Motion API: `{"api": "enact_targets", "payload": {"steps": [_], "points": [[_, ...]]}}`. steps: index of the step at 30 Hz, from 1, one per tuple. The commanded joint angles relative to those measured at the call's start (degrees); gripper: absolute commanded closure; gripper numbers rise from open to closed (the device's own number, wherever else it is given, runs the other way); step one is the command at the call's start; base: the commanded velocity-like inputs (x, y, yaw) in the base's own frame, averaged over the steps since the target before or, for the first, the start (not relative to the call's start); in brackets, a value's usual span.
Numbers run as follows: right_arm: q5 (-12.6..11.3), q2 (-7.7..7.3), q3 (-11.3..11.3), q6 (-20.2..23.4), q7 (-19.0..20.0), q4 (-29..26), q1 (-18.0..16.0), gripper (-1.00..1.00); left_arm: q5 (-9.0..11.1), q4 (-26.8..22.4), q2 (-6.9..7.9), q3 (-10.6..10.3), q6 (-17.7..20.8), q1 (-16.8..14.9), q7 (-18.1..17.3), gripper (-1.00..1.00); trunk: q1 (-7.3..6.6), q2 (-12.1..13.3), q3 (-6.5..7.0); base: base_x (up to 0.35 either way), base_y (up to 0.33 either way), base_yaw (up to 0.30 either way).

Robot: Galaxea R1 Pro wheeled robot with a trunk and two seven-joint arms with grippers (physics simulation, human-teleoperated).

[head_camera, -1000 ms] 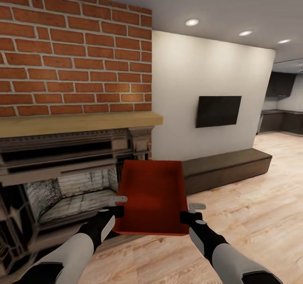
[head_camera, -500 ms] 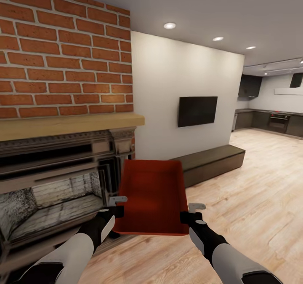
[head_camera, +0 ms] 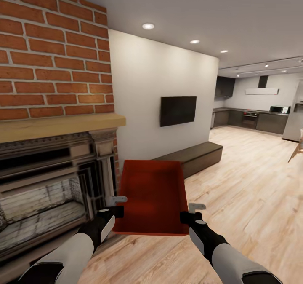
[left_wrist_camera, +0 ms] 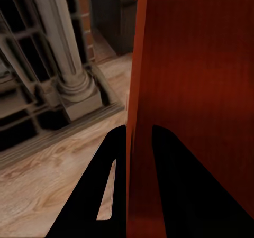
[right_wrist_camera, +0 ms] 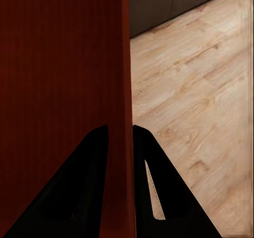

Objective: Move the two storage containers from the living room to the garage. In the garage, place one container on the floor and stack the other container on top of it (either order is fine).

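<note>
1. The brick fireplace (head_camera: 50,119) stands well out to the left of the left end effector, with its pale wood mantel (head_camera: 59,126) higher up and the dark firebox (head_camera: 38,208) lower down. In the left wrist view the fireplace's carved column base (left_wrist_camera: 74,84) sits on the light wood plank floor (left_wrist_camera: 42,185) just beyond the fingers.
2. The left end effector (head_camera: 119,206) is closed on the left wall of the storage container (head_camera: 152,197). In the left wrist view its two dark fingers (left_wrist_camera: 114,195) straddle the thin red-orange wall, one on each side.
3. The storage container hangs between the two end effectors, off the floor, open top up, with nothing visible inside it.
4. The right end effector (head_camera: 185,213) is clamped on the container's right wall. In the right wrist view its fingers (right_wrist_camera: 92,190) pinch that wall (right_wrist_camera: 119,143), with plank floor beyond.
5. Ahead of the container and further off are a black wall TV (head_camera: 178,111) and, below it, a long low dark cabinet (head_camera: 195,155).
6. Far to the right of the right end effector the plank floor (head_camera: 252,183) runs on to a kitchen with dark cabinets (head_camera: 252,119).
</note>
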Motion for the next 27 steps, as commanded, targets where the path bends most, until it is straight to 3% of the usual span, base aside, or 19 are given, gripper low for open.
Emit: {"api": "enact_targets", "payload": {"steps": [1, 27], "points": [[-0.63, -0.16, -0.22, -0.02, -0.64, 0.19, -0.01, 1.0, -1.39, -0.34, 0.57, 0.62, -0.68, -0.01, 0.57, 1.0, 0.02, -0.05, -0.03, 0.0, 0.0, -0.287], [-0.63, -0.24, -0.24, -0.02, -0.56, 0.19, -0.01, 1.0, -1.39, -0.34, 0.57, 0.53, -0.68, -0.01, 0.56, 1.0, 0.02, -0.05, -0.03, 0.0, 0.0, -0.287]]}}
